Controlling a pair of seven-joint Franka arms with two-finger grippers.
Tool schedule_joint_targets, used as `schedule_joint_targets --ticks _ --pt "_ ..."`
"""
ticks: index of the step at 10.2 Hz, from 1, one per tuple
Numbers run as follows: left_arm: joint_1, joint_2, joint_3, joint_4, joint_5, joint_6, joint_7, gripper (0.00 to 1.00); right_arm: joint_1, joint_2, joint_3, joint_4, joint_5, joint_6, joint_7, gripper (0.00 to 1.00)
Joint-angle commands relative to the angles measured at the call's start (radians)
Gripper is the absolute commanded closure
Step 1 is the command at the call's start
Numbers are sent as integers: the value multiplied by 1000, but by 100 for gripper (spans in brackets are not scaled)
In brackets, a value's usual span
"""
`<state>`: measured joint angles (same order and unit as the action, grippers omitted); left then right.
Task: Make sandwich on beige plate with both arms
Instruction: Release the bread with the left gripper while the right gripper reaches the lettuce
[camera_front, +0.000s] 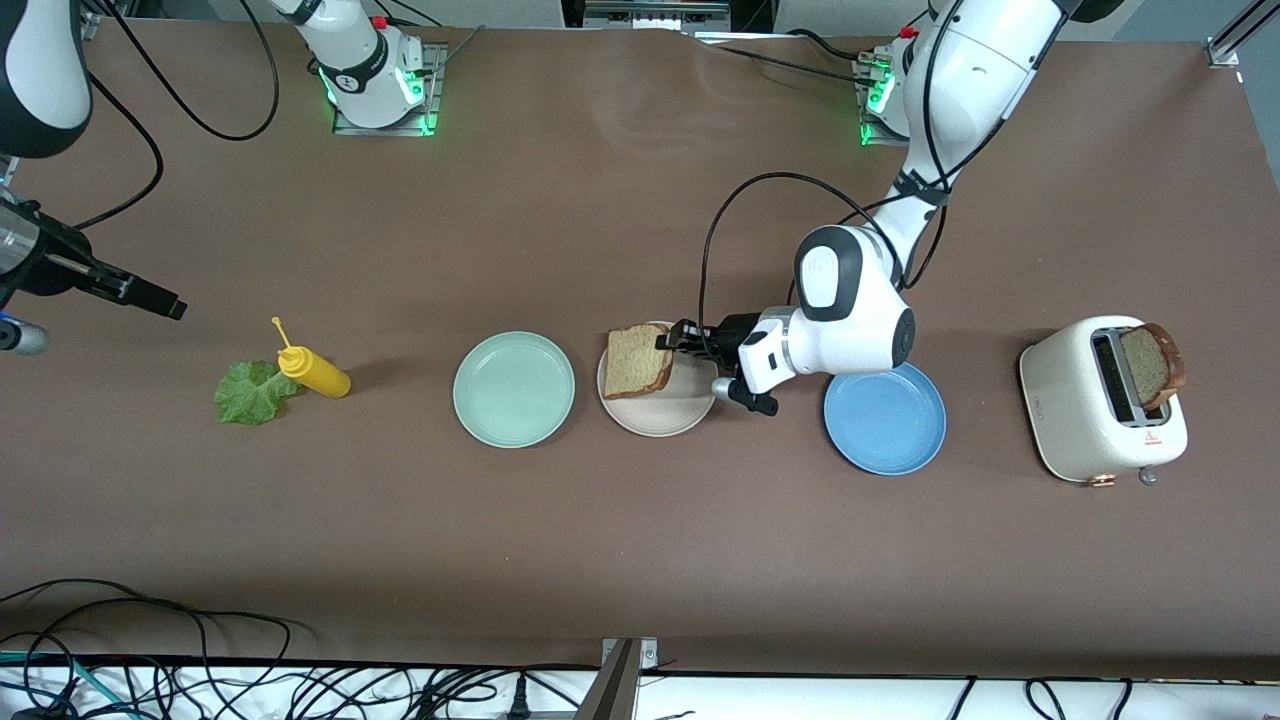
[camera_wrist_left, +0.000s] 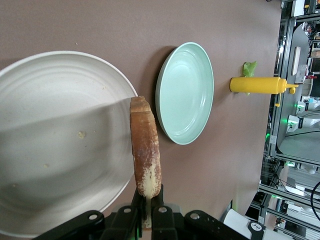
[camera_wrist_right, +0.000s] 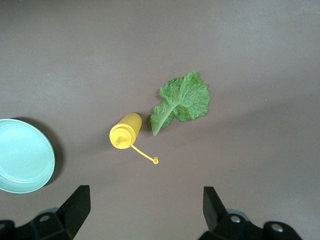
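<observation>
The left arm's black two-finger gripper (camera_front: 688, 340), mid-frame in the front view, is clamped on a square brown bread slice (camera_front: 638, 361) with darker crust, holding it over the round pale beige plate (camera_front: 675, 415). The right arm's gripper (camera_wrist_right: 145, 210) hangs with its fingers spread wide and nothing between them, above a ruffled green lettuce leaf (camera_wrist_right: 181, 102) and yellow squeeze bottle (camera_wrist_right: 125, 131) at the front view's left. A second slice (camera_front: 1152, 364) stands in the white toaster (camera_front: 1085, 410) at the right.

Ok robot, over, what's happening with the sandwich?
Left gripper jaws shut on square brown bread slice, over round beige plate. Right gripper jaws open, above ruffled green lettuce leaf. Nothing blocking.
</observation>
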<state>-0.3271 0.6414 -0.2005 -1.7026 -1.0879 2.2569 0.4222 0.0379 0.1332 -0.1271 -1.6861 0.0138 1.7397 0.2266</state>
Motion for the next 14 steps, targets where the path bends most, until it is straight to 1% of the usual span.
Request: schedule_joint_targets --ticks 1,2,3,5,6,7,9,11,12,13,14 --pt "0 6 9 0 -52 10 124 100 -15 37 -6 6 -3 -14 -16 0" --pt "0 6 9 -5 -52 10 125 100 -24 49 -12 6 -12 -12 -18 0" --pt "0 7 10 -5 -52 12 127 96 -32 61 -16 2 -21 -12 -18 0" --pt "0 8 10 -18 -52 10 125 82 -35 65 -19 -4 -21 -12 -16 0" --pt "0 6 10 -29 -52 10 128 28 -35 65 -19 -4 -21 -11 -16 0" --pt "5 -3 15 -44 -52 4 162 0 -36 69 -20 -6 -23 -9 -16 0" --pt "32 -6 35 -69 -50 -13 306 0 -44 89 -22 -6 -23 -5 -16 0" --pt "40 -14 125 -74 -44 -132 433 0 -52 126 -23 -20 -23 27 -16 0" --pt "40 -23 186 -74 -38 -196 513 0 -56 140 -29 -41 -23 64 -16 0" --pt "60 -26 234 -74 -35 -248 621 0 -61 152 -29 -85 -23 131 -18 0" --pt "85 -28 239 -75 -35 -252 723 0 -62 161 -29 -121 -23 189 -18 0"
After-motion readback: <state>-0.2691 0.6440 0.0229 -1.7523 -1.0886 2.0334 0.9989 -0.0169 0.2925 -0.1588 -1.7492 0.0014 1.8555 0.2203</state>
